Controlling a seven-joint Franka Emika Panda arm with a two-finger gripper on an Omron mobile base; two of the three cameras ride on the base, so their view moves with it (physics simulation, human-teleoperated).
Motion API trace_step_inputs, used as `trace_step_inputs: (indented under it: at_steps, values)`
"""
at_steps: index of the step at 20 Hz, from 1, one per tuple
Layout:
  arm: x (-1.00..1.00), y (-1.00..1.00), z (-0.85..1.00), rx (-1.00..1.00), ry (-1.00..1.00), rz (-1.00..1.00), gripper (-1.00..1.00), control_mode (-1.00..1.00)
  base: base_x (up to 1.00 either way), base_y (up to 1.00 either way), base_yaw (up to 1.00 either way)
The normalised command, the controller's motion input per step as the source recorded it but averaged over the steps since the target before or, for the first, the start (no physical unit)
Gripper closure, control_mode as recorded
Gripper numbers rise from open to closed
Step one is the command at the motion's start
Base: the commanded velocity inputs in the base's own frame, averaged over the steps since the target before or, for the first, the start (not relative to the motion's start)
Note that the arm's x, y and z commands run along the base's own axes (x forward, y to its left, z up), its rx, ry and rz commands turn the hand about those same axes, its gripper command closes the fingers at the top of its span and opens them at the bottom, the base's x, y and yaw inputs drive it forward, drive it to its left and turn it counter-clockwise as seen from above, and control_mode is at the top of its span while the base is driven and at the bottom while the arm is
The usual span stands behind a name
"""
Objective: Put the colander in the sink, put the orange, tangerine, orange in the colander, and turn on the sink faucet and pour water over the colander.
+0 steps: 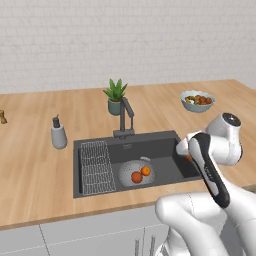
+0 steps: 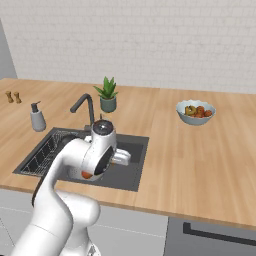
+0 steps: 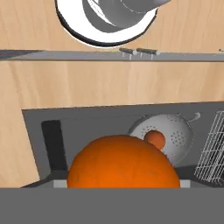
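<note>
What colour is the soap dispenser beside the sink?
Grey, with a dark pump; the soap dispenser shows best in the left base view.

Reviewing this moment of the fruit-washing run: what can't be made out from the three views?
- Tool fingertips: in the hand view the held orange covers them.
- Colander contents: two fruits show in the left base view, one in the hand view; the right base view has the arm in front.
- Fruit bowl: contents too small to identify.
</note>
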Motion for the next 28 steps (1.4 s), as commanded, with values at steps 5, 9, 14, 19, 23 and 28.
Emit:
trace_step_inputs:
  at_steps: [5,9,14,19,23,28]
  values:
    - [0.03,0.99,0.0,0.06,0.02,0.27,1.0,-1.0,0.0,0.0,0.0]
    - [0.2,0.99,-0.1,-0.01,0.08,0.01,1.0,-1.0,0.0,0.0,0.0]
    - [0.42,0.58,-0.52,-0.07,0.16,-0.05,1.0,-1.0,0.0,0.0,0.0]
    - [0.78,0.26,-0.48,-0.01,0.09,-0.05,1.0,-1.0,0.0,0.0,0.0]
    - [0.71,0.01,-0.57,0.0,0.18,-0.03,1.0,-1.0,0.0,0.0,0.0]
    - [0.63,-0.04,-0.7,0.0,0.16,0.0,1.0,-1.0,0.0,0.0,0.0]
